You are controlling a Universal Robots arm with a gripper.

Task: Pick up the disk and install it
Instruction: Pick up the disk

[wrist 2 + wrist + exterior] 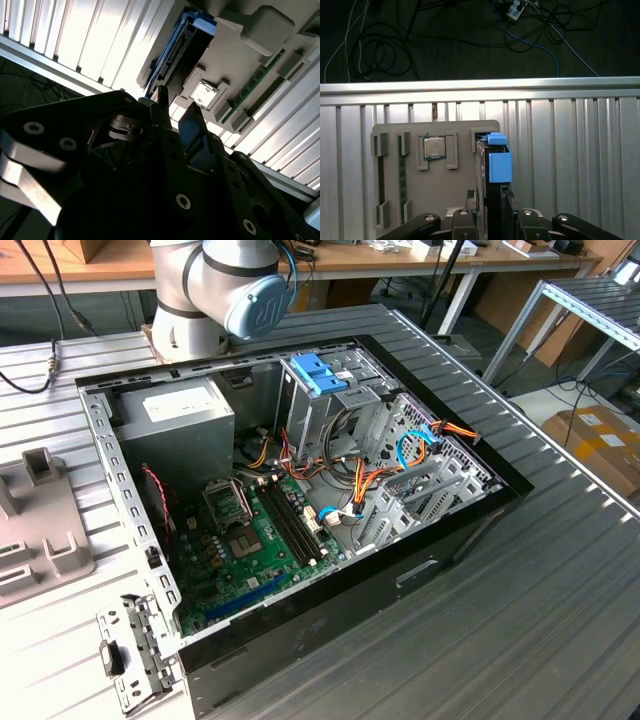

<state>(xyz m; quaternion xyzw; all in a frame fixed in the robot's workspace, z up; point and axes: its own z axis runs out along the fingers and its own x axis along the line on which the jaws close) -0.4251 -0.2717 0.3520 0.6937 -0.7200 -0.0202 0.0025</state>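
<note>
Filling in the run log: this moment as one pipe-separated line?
step: pick | gripper: open, over disk | disk: on edge in grey fixture, not lifted | computer case: open

The disk (500,167), blue-tabbed, stands on edge, seemingly slotted in the grey holder (445,195).

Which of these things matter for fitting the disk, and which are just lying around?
Job: disk, gripper, tray, computer case.
Lying about: chip, memory sticks, loose bracket, cardboard box.
</note>
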